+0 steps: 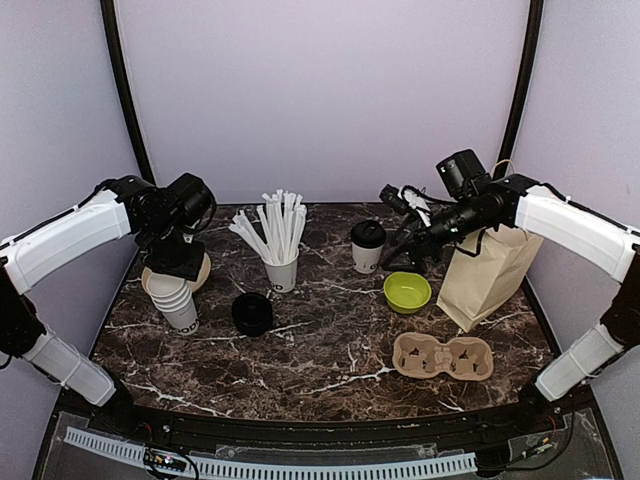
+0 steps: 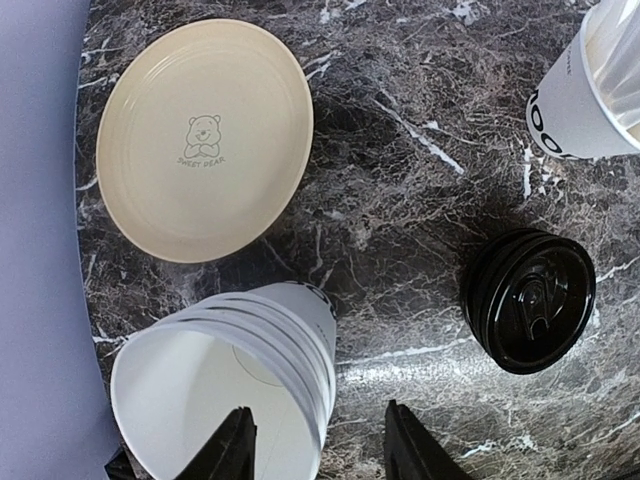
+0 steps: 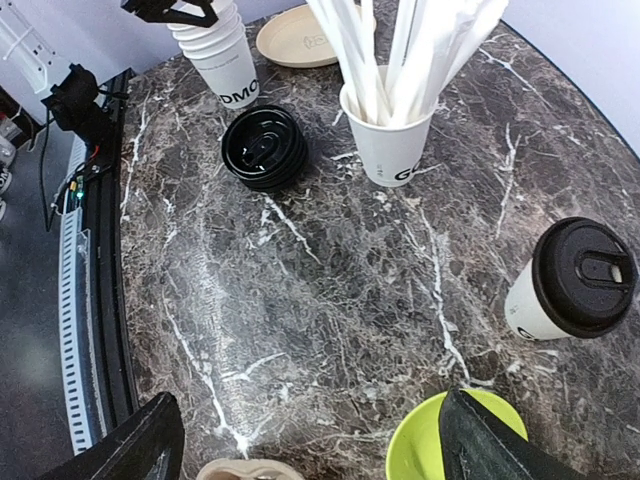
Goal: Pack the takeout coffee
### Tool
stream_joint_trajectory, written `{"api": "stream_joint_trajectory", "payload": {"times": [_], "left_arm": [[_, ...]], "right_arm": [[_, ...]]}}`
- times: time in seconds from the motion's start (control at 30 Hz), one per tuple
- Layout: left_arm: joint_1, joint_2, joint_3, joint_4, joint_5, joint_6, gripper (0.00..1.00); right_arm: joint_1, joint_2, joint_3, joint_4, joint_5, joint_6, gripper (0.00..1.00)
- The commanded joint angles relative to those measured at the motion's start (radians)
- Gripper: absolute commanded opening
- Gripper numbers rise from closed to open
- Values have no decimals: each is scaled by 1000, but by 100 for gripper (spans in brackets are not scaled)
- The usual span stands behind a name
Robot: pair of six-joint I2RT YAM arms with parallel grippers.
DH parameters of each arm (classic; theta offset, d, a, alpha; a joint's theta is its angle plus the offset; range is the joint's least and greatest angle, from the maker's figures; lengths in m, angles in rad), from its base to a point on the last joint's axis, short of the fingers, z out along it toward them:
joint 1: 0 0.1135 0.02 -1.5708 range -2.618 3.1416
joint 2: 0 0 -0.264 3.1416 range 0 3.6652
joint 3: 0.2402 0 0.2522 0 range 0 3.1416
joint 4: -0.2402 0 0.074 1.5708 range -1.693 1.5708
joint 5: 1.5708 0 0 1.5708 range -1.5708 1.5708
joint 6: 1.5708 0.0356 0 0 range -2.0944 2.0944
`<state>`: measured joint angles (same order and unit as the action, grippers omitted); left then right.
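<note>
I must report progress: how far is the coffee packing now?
Done: one coffee stands lidded on the table. In hand: nothing is gripped; the closing left gripper straddles the cup stack rim, the open right gripper hovers near the coffee. To do: the carrier is empty, and the coffee is outside the bag.

Both wrist cameras look down on lid stack [image 2: 528, 300].

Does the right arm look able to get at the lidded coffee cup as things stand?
Probably yes: the right gripper hangs open near the lidded coffee cup, with nothing between them; the green bowl stands apart from it.
</note>
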<state>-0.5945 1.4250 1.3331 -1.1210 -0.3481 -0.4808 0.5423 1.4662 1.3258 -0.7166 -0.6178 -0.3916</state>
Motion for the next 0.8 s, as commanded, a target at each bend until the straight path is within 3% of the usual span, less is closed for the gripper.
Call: {"api": "stream_joint_trajectory", "payload": {"times": [0.0, 0.17, 0.63, 0.77], "left_arm": [[22, 24, 11, -23, 39, 31, 45], [27, 49, 8, -42, 13, 21, 33], [27, 8, 13, -94, 19, -2, 15], [27, 0, 17, -121, 20, -10, 6]], "right_arm": [[4, 3, -8, 81, -93, -24, 88], [5, 13, 9, 68, -117, -30, 87], [15, 39, 30, 49, -122, -39, 86], [23, 41, 33, 45, -119, -41, 85]]}}
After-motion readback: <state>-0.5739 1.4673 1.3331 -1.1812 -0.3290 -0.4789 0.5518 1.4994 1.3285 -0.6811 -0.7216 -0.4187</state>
